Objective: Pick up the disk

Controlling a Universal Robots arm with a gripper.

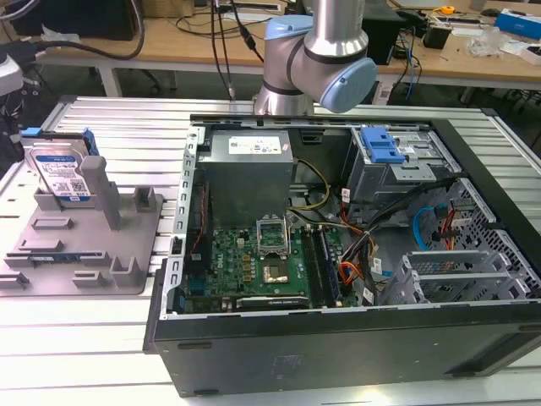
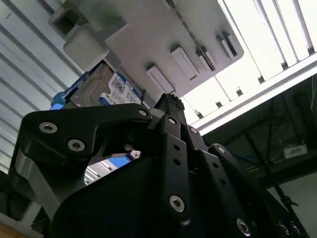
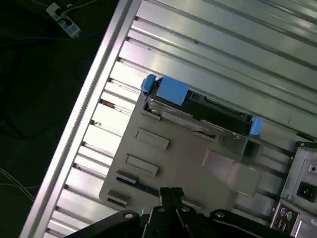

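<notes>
Disk: the disk (image 1: 59,173) stood on edge in a grey fixture plate (image 1: 84,254), at the plate's far edge, near the corner away from the open computer case (image 1: 338,338).
Plate: lay on the slatted metal table (image 1: 76,338), just beside the case.
Jaws: the gripper (image 3: 171,192) had its black fingers (image 3: 179,196) pressed together, holding nothing.
Relation: in the first wrist view the disk (image 3: 198,106) lay beyond the gripper, across the plate and well apart. Its long axis followed the plate's edge, roughly crosswise to the seam between the fingers.
</notes>
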